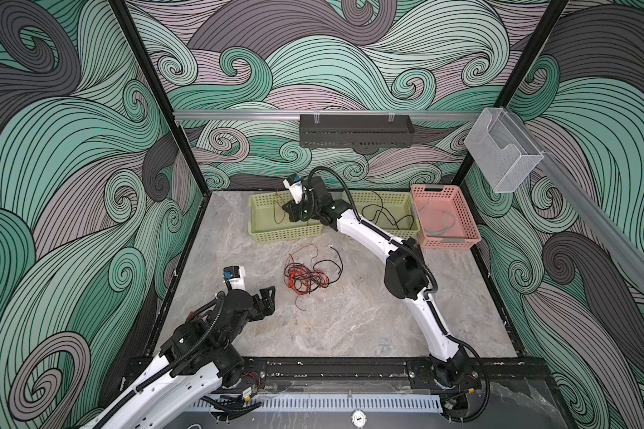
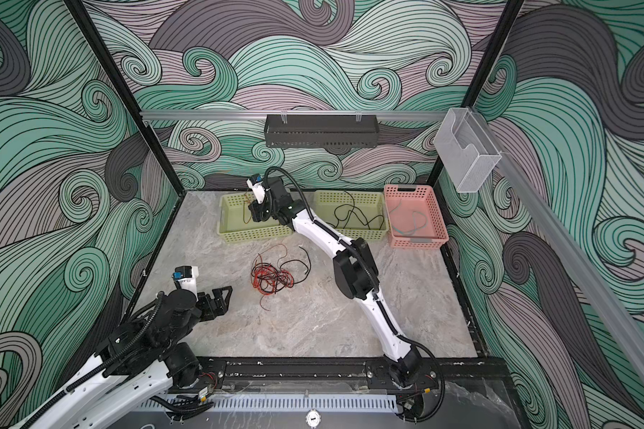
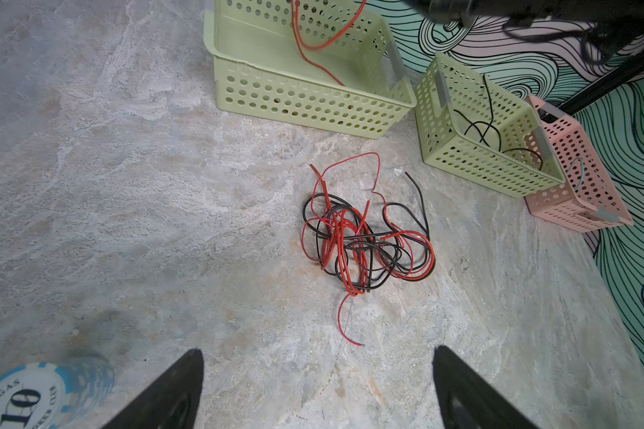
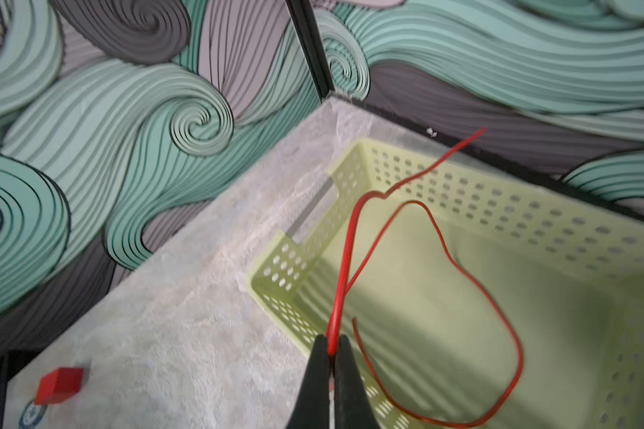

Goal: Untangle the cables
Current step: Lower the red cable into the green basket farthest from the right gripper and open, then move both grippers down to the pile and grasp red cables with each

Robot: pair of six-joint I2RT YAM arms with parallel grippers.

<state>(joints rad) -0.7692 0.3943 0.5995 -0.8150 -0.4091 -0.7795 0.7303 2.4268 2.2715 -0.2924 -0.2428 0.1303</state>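
A tangle of red and black cables (image 1: 305,276) (image 2: 272,276) (image 3: 365,241) lies mid-table. My left gripper (image 1: 266,297) (image 2: 222,297) (image 3: 318,350) hovers open to its near left, nothing between its fingers. My right gripper (image 1: 290,213) (image 2: 257,215) (image 4: 331,340) reaches over the left green basket (image 1: 287,236) (image 2: 255,236) (image 4: 499,200), shut on a red cable (image 4: 350,241) that loops down into the basket. The middle green basket (image 1: 398,234) holds a black cable (image 1: 387,217). A teal cable (image 1: 437,223) lies in the pink basket (image 1: 443,242).
The three baskets stand in a row along the back wall. A black tray (image 1: 356,135) hangs on the back rail and a clear holder (image 1: 502,156) on the right rail. The right arm spans the table's right half.
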